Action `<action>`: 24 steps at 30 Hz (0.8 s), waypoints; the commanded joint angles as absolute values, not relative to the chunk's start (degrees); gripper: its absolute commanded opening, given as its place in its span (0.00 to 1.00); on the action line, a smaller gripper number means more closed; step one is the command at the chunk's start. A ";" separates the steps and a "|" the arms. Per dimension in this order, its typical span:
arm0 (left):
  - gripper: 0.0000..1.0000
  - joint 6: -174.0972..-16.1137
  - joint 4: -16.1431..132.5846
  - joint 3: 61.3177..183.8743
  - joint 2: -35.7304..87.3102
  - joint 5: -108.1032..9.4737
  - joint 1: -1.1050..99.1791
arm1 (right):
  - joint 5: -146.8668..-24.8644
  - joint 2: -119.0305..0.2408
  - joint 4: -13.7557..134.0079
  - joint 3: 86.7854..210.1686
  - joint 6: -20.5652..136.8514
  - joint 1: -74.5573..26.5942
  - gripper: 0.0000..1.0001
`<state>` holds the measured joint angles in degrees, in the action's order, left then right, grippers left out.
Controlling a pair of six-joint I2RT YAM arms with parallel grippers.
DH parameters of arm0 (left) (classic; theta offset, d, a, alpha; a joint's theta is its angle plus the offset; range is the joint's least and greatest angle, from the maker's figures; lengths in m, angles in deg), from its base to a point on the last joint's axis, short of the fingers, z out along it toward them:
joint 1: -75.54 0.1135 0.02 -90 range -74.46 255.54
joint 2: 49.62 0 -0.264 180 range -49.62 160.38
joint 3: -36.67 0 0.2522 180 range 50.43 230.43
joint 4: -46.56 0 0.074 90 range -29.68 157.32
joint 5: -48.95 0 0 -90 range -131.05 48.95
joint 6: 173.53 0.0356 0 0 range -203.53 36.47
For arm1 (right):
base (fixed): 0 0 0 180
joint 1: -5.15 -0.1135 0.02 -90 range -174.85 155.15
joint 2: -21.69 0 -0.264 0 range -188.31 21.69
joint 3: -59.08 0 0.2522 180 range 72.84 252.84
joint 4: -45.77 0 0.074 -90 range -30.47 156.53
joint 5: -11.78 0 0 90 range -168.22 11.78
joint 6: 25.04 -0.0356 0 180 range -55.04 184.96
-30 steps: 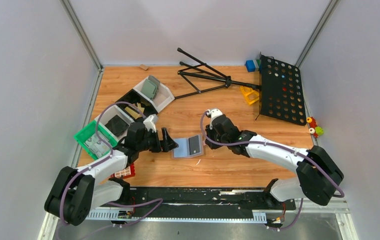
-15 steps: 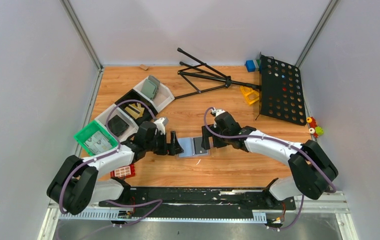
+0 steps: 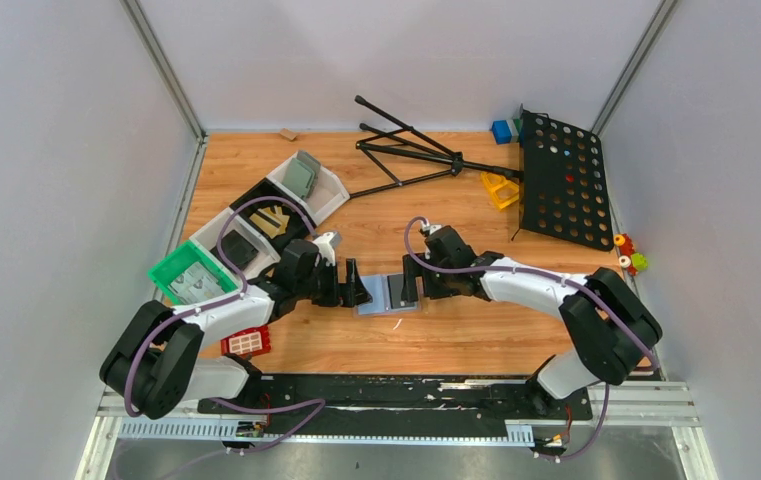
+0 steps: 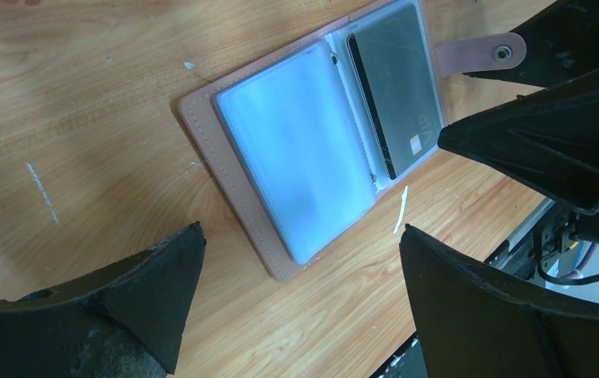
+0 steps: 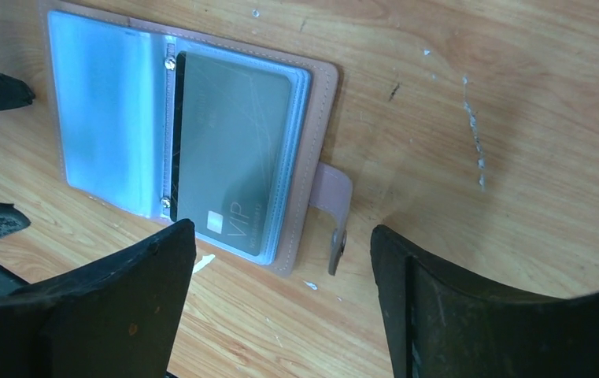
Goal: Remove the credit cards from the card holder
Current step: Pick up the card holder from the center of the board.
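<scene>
Centre of the top view: the left gripper (image 3: 352, 290), jaws fully spread and empty, has advanced rightward to the left edge of the card holder (image 3: 388, 294). The holder lies open flat on the table (image 3: 456, 340), with a black credit card (image 5: 233, 150) in its right pocket. The right gripper (image 3: 411, 283), closed a second ago, now stands wide apart and empty at the holder's right side.

I am counting one card holder (image 3: 381, 300) at frame centre, one credit card (image 5: 233, 150) showing in it, my left claw (image 3: 356, 286) and right claw (image 3: 411, 282) making two, two white bins (image 3: 331, 194), one black bin (image 3: 255, 196), one green bin (image 3: 168, 270) sitting at left, one perforated board (image 3: 561, 180).
</scene>
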<state>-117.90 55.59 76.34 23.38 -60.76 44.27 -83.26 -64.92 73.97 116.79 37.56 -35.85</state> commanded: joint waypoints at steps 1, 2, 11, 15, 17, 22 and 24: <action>1.00 -118.07 54.76 77.06 23.97 -60.81 43.81 | -85.77 -67.17 71.70 118.84 36.39 -35.83 0.74; 1.00 -118.11 54.75 77.12 23.95 -60.75 43.81 | -86.43 -67.46 71.65 119.14 36.81 -35.85 0.68; 1.00 -117.74 56.78 78.02 21.33 -59.56 43.81 | -86.99 -66.16 71.98 119.78 39.35 -35.52 0.24; 1.00 -117.46 57.19 78.19 21.61 -59.51 43.81 | -87.42 -65.78 72.14 119.73 39.91 -35.30 0.15; 1.00 -117.43 57.26 78.23 21.90 -59.75 43.81 | -87.70 -65.53 72.18 119.78 40.12 -35.30 0.08; 1.00 -117.44 57.65 78.20 21.01 -59.50 43.81 | -88.08 -64.50 72.32 119.79 40.40 -35.21 0.00; 1.00 -117.23 58.03 78.26 20.68 -59.22 43.83 | -88.12 -63.84 72.27 119.64 40.36 -35.18 0.00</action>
<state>-117.85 57.17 76.40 22.48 -59.97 44.05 -87.31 -66.89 73.44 118.12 39.66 -35.48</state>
